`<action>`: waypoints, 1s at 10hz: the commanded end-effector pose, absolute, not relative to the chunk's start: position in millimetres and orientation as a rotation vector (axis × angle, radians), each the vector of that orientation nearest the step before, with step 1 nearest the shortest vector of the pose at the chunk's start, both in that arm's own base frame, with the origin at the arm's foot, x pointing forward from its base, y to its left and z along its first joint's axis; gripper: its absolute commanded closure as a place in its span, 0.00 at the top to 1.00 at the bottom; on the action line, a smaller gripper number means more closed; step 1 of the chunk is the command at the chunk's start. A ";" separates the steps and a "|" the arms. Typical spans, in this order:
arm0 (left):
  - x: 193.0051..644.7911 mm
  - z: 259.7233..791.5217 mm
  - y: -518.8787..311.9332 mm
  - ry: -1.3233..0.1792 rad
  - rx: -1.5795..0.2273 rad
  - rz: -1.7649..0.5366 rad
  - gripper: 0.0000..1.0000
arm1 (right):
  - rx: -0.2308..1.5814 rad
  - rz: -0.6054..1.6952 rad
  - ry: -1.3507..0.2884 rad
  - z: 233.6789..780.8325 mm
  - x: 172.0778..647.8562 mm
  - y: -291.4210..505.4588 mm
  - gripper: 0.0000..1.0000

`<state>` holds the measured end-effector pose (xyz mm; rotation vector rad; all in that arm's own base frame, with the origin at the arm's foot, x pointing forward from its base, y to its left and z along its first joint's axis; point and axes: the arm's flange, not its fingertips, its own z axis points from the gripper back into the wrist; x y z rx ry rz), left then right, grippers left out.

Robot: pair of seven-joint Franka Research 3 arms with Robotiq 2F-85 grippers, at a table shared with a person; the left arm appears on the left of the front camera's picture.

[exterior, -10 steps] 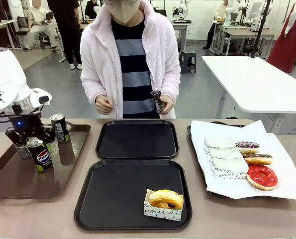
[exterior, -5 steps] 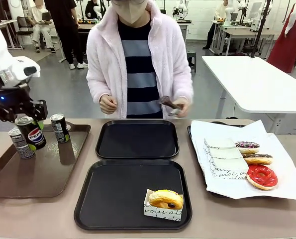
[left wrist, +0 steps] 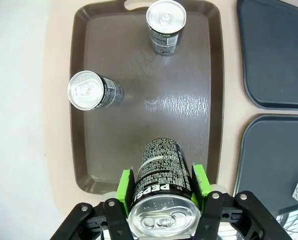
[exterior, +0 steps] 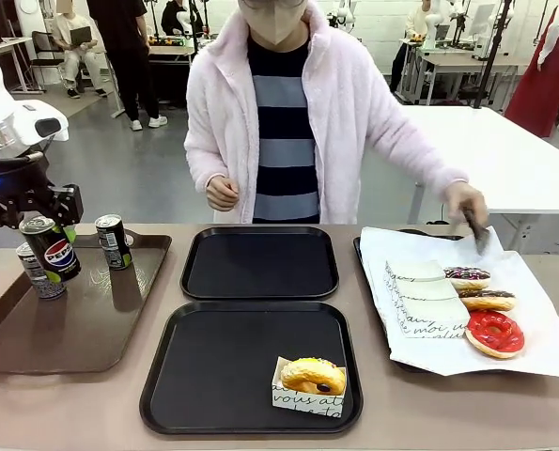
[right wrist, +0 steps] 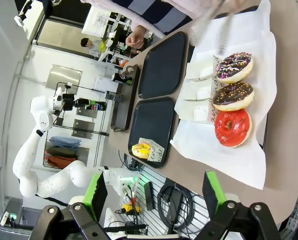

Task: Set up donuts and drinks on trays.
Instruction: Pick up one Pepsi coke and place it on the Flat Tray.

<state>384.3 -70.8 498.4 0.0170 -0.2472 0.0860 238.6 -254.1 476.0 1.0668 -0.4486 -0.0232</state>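
My left gripper (exterior: 44,233) (left wrist: 162,184) is shut on the black Pepsi can (exterior: 52,250) (left wrist: 161,172) and holds it in the air over the left end of the brown tray (exterior: 82,329) (left wrist: 154,125). Two grey-and-green cans (exterior: 113,241) (exterior: 37,271) stand on that tray. Two black trays lie in the middle; the far one (exterior: 258,263) is bare. The near one (exterior: 223,366) holds a golden donut (exterior: 311,374) in a paper sleeve. My right gripper (right wrist: 155,195) is open, off the table's near side. Ahead of it are a sprinkled donut (right wrist: 234,67), a chocolate donut (right wrist: 232,96) and a red donut (right wrist: 232,126).
White printed paper (exterior: 429,301) over a tray at the right carries the three loose donuts (exterior: 486,301). A person in a pink fleece stands at the far side, one hand (exterior: 469,202) holding tongs above that paper. A white table (exterior: 486,150) stands behind.
My left gripper has lifted the Pepsi can off the brown tray, up and a little left. The person's hand with the tongs has swung right, over the donuts.
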 end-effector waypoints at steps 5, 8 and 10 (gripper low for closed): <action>369.1 495.3 -106.2 -0.192 -0.017 -0.015 0.58 | 1.086 -0.015 -0.469 475.5 239.5 -255.9 1.00; 332.1 495.9 -168.2 -0.127 -0.062 -0.156 0.58 | 1.086 -0.015 -0.469 475.5 239.5 -255.9 1.00; 319.2 482.4 -207.4 -0.098 -0.086 -0.253 0.58 | 1.086 -0.015 -0.469 475.5 239.5 -255.9 1.00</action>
